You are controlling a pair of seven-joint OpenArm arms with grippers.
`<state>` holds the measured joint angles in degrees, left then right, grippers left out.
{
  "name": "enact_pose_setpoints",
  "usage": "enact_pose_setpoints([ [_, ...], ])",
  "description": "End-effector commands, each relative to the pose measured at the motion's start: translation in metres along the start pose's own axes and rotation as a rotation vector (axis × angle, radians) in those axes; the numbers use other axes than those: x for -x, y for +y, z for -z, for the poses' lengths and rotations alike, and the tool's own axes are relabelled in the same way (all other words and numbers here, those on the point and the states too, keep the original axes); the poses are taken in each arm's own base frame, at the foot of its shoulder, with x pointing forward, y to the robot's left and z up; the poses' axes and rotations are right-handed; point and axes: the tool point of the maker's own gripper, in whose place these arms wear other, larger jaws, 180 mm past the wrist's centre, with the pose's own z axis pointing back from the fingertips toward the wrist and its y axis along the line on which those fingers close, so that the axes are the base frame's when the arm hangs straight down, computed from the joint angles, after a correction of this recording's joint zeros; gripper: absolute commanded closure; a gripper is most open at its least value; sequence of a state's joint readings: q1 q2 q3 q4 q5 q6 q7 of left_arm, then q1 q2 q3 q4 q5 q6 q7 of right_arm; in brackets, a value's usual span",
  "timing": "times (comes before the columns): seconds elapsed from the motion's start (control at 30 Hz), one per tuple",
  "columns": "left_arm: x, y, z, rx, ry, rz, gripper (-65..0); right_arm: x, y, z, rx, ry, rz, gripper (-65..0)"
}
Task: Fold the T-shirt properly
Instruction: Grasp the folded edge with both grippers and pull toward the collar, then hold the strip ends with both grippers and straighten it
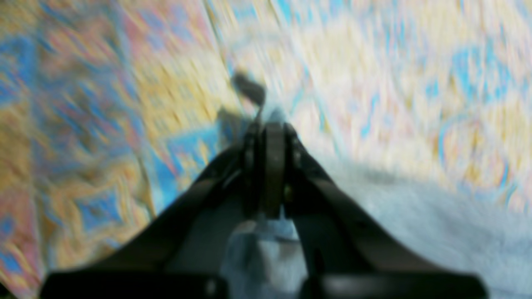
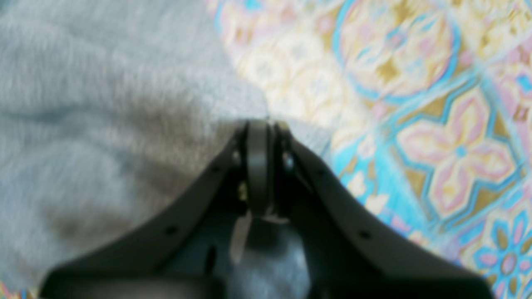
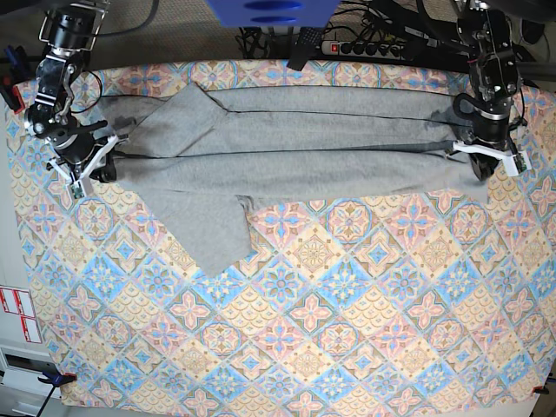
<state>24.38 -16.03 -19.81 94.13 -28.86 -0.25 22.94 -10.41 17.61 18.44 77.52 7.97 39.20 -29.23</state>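
Note:
The grey T-shirt [image 3: 287, 143] lies stretched sideways across the far part of the table, folded lengthwise. One sleeve [image 3: 208, 234] points toward the front and the other [image 3: 187, 104] lies at the back left. No lettering shows. My right gripper [image 3: 97, 161] is shut on the shirt's left end. In the right wrist view the closed gripper [image 2: 259, 122] pinches the grey cloth [image 2: 104, 124]. My left gripper [image 3: 469, 152] is shut on the shirt's right end. In the blurred left wrist view the closed gripper [image 1: 270, 124] holds grey cloth [image 1: 415, 216].
The diamond-patterned pastel tablecloth [image 3: 330, 330] covers the whole table. A power strip and cables [image 3: 365, 48] lie behind the far edge. A blue object [image 3: 269, 10] hangs at the top centre. White labels [image 3: 17, 313] sit off the left edge.

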Motion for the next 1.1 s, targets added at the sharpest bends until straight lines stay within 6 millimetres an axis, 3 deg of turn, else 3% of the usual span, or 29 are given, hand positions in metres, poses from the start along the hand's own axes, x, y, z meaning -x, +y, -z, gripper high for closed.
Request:
enact_pose_setpoints([
  [0.0,-0.011,0.006,0.000,-0.008,-0.039,0.011,0.0,-0.023,-0.008,-0.006,0.016,-0.064,-0.028,-0.4],
  [0.33,0.029,0.029,0.007,-0.066,0.063,-0.006,0.0,-0.021,-0.005,-0.010,0.014,-0.060,-0.041,-0.4],
  [0.57,0.041,0.004,0.012,0.017,0.113,0.071,0.0,-0.011,-0.003,-0.012,0.011,-0.040,-0.040,-0.4],
  [0.8,0.045,0.006,0.014,0.012,0.123,0.068,0.0,0.001,0.000,-0.015,0.005,-0.017,-0.037,-0.4],
  [0.87,0.040,0.005,0.014,0.015,0.106,0.065,0.0,0.002,0.000,-0.016,0.004,-0.018,-0.036,-0.4],
  [1.07,-0.036,-0.016,-0.009,0.069,-0.149,0.080,0.0,0.002,-0.001,-0.017,0.009,-0.020,-0.033,-0.4],
])
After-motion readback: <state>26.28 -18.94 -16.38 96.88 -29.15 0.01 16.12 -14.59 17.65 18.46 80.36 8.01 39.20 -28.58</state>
